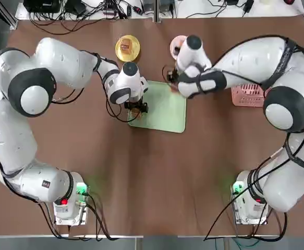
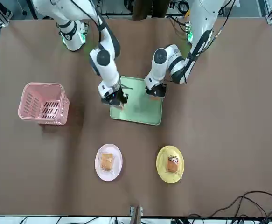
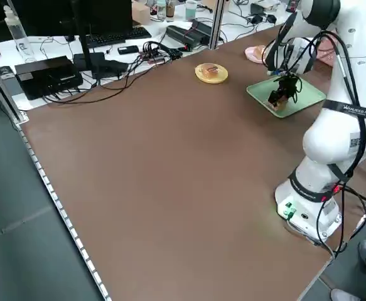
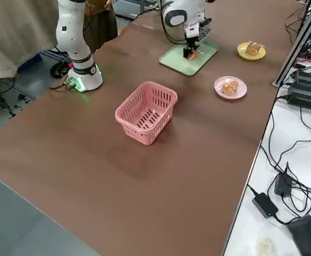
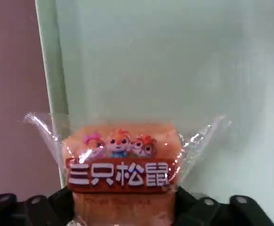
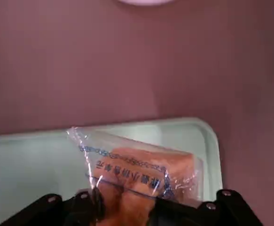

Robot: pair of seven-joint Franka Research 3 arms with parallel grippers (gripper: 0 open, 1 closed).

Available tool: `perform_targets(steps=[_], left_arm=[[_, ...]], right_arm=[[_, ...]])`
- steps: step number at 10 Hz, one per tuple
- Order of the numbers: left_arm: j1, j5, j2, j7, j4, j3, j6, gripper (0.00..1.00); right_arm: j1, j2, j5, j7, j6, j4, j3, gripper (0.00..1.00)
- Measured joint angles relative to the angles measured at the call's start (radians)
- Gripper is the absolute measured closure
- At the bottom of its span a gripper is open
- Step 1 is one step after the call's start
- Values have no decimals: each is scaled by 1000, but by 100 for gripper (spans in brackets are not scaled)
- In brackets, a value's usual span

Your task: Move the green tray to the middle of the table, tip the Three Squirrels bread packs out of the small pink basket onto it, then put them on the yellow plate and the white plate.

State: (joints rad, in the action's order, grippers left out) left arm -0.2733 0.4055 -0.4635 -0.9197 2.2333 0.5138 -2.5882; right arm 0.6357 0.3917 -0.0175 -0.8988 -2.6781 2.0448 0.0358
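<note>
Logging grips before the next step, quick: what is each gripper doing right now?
Left gripper: closed on a bread pack, at the green tray edge.
Right gripper: closed on another bread pack, over the tray's corner.

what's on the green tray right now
Two bread packs, one in each gripper. The left gripper is shut on a pack over the green tray's edge; the right gripper grips another pack at its corner. The arms hide whether the packs touch it.
</note>
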Motion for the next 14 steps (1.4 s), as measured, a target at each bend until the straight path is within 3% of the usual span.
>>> perform_targets(steps=[3,5,7,10,12,14], left_arm=[[7,2,21,0,-29,-6,37,36],[46,4,69,10,-114,-11,130,46],[115,4,94,97,-245,-11,268,48],[229,4,94,285,-382,-15,352,48],[286,4,58,383,-466,-19,354,48],[283,30,-69,401,-612,-20,352,48]], right_arm=[[-139,2,0,168,3,-131,-3,73],[-207,42,0,235,8,-228,-4,75],[-226,142,0,243,11,-341,-3,78],[-243,299,0,243,85,-555,-3,78],[-259,368,0,244,111,-659,-3,78],[-266,428,0,248,107,-710,-2,78]])
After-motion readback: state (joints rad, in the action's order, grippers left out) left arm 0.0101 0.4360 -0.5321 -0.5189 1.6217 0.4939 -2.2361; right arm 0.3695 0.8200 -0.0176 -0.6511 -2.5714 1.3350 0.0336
